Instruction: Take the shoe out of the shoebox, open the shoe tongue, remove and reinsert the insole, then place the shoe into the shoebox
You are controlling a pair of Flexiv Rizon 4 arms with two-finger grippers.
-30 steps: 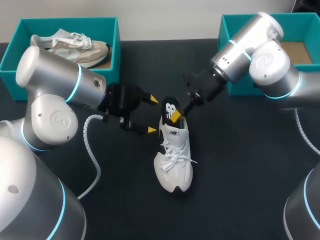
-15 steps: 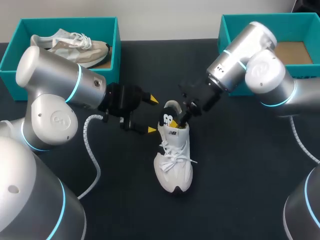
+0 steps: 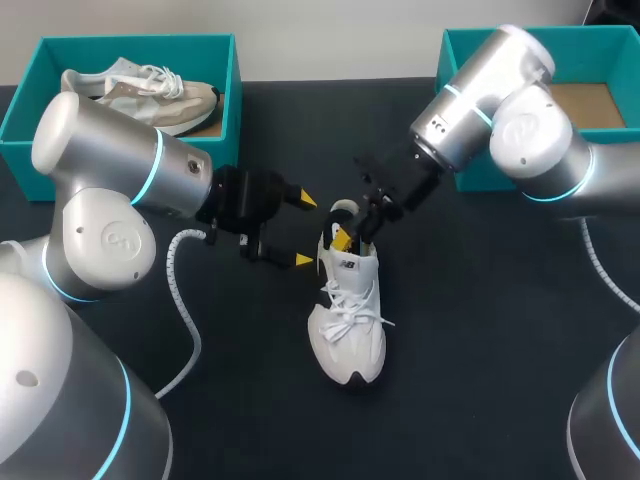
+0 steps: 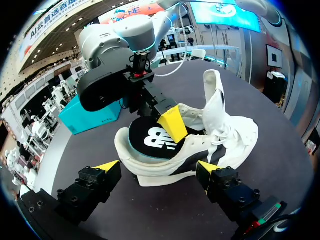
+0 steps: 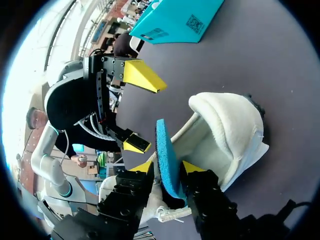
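Observation:
A white shoe (image 3: 347,315) lies on the dark table, toe toward me, tongue pulled up (image 4: 214,95). Its insole (image 5: 167,155), black on top with a blue underside, stands tilted in the heel opening (image 4: 152,142). My right gripper (image 3: 352,235) comes down from the right and is shut on the insole's rear end (image 5: 168,167), one finger on each face. My left gripper (image 3: 302,229) hangs open just left of the heel, the heel right ahead of its spread tips (image 4: 157,167), touching nothing.
A teal shoebox (image 3: 40,95) at the back left holds a second, beige shoe (image 3: 140,88). Another teal box (image 3: 470,45) stands at the back right behind my right arm, brown floor showing inside. A white cable (image 3: 180,290) hangs in a loop from my left arm.
My right gripper has brought the insole down and slightly left, from above the heel into the shoe's opening. The left arm and the shoe have stayed put.

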